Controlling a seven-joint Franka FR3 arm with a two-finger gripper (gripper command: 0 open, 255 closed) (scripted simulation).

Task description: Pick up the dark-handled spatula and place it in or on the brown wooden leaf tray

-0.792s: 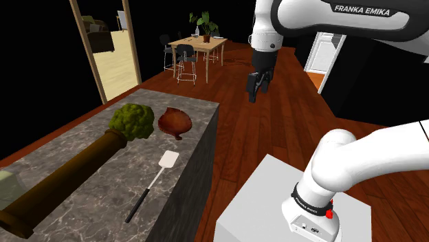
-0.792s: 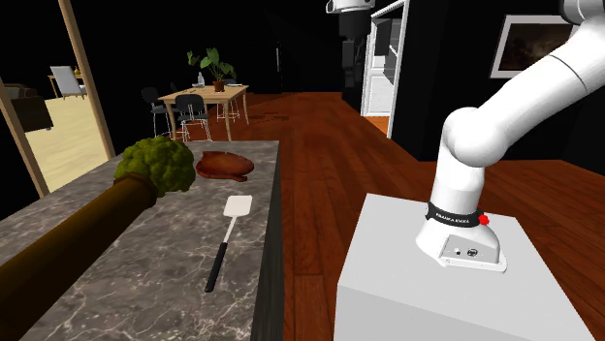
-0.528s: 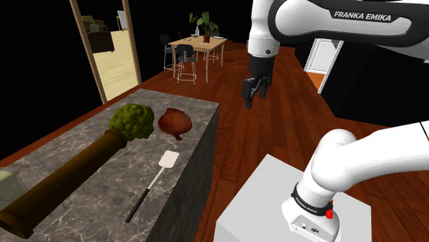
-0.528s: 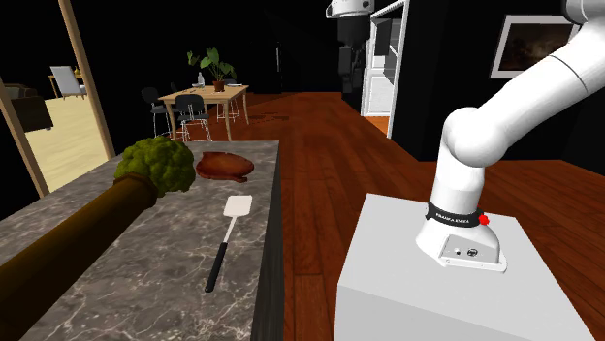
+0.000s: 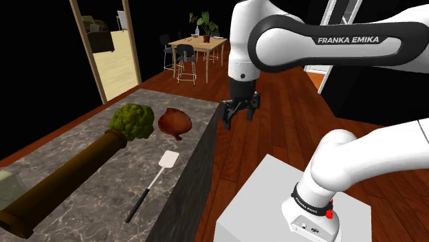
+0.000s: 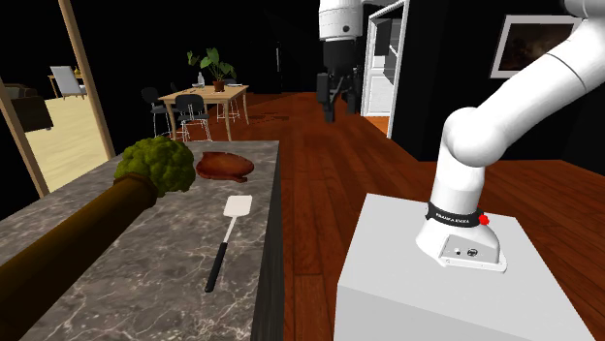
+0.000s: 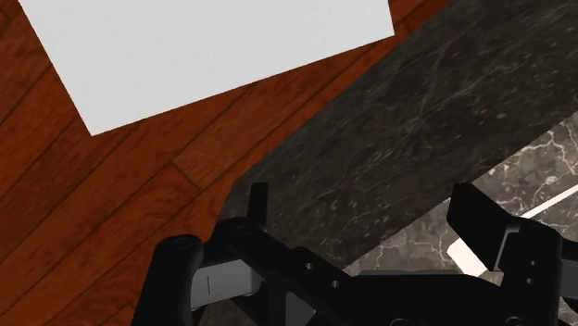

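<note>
Fingers (image 7: 482, 220) stand apart, holding nothing, just off the tabletop's (image 5: 103, 199) edge. In the wrist view one of them cuts off a white streak (image 7: 556, 198) too partial to identify. The spatula (image 5: 152, 182), with a white blade and slim dark handle, lies flat on the tabletop near the brown leaf tray (image 5: 174, 122). The arm (image 5: 330, 51) reads "FRANKA EMIKA".

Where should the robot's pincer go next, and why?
Probably sideways over the counter, toward the dark handle of the spatula. The open pincer hangs in the air off the counter's edge, holding nothing, while the spatula lies flat on the counter, well apart from it.
</note>
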